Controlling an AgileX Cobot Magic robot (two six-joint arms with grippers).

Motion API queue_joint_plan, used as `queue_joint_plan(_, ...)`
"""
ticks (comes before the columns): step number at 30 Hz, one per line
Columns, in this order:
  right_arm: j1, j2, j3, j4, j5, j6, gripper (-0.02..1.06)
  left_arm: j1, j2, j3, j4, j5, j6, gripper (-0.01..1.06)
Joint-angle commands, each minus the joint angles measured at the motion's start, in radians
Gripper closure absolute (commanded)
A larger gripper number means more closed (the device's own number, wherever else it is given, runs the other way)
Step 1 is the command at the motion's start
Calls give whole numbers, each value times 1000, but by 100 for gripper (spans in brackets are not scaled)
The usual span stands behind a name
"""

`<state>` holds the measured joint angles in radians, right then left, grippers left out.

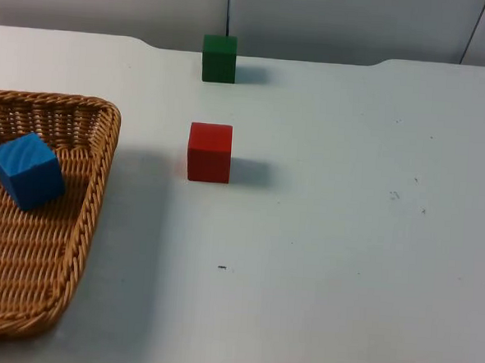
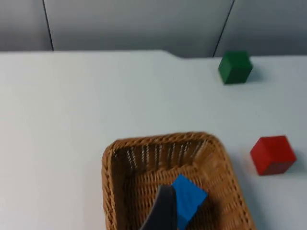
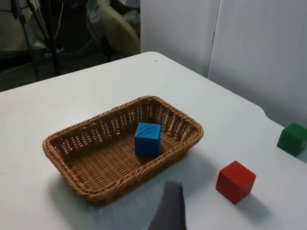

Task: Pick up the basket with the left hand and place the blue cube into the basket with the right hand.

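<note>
On the white bench (image 1: 346, 237), biggest item first: wicker basket (image 1: 51, 277) sits at the left side, seemingly flat on the surface per the right wrist view. Blue cube (image 1: 27, 170) is inside it, resting on the woven floor near the far wall. Judging by that, the place step looks done; what's left is for both arms to be clear. Left pincer (image 2: 163, 211) hangs above the basket; one black fingertip in frame, holding nothing visible, can't tell how far apart the jaws are. Right pincer (image 3: 169, 208) is off the basket's near side, same story: opening can't tell. Red cube (image 1: 209, 152) and green cube (image 1: 219, 58) stand apart on the bench, outside the basket.
</note>
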<state>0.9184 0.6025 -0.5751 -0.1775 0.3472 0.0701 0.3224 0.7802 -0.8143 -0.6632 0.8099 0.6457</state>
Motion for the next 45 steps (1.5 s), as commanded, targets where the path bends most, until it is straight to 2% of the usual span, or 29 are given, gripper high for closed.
queue_joint_plan(1, 1, -8, 4, -2, -15, 0, 34, -5, -109, 2, -13, 25, -28, 31)
queue_joint_plan(5, 1, -8, 4, -2, -13, 0, 34, -15, -231, 2, -9, 27, -52, 31)
queue_joint_plan(9, 1, -8, 4, -2, -1, 0, 34, -79, -303, 2, 17, 54, -60, 31)
queue_joint_plan(13, 1, -8, 4, -2, 9, 0, 34, -178, -356, 6, 146, 105, -168, 31)
queue_joint_plan(14, 1, -8, 4, -2, 9, 0, 34, -178, -356, 6, 146, 105, -168, 31)
queue_joint_plan(17, 1, -8, 4, -2, 14, 0, 34, -251, -386, 75, 158, 122, -195, 31)
queue_joint_plan(23, 1, -8, 4, -5, 14, 0, 34, -257, -467, 211, 290, 98, -321, 31)
queue_joint_plan(29, 1, -8, 4, -9, 14, 0, 34, -257, -582, 246, 415, 111, -424, 31)
queue_joint_plan(31, 1, -8, 4, -12, 14, 0, 34, -257, -665, 246, 504, 134, -486, 31)
queue_joint_plan(32, 1, -8, 4, -12, 14, 0, 34, -257, -665, 246, 504, 134, -486, 31)
queue_joint_plan(35, 1, -8, 4, -12, 14, 0, 34, -257, -753, 246, 595, 198, -526, 31)
queue_joint_plan(42, 1, -8, 4, -28, 7, 0, 34, -257, -780, 251, 663, 268, -589, 31)
queue_joint_plan(45, 1, -8, 4, -28, 5, 0, 34, -257, -780, 274, 663, 268, -603, 31)
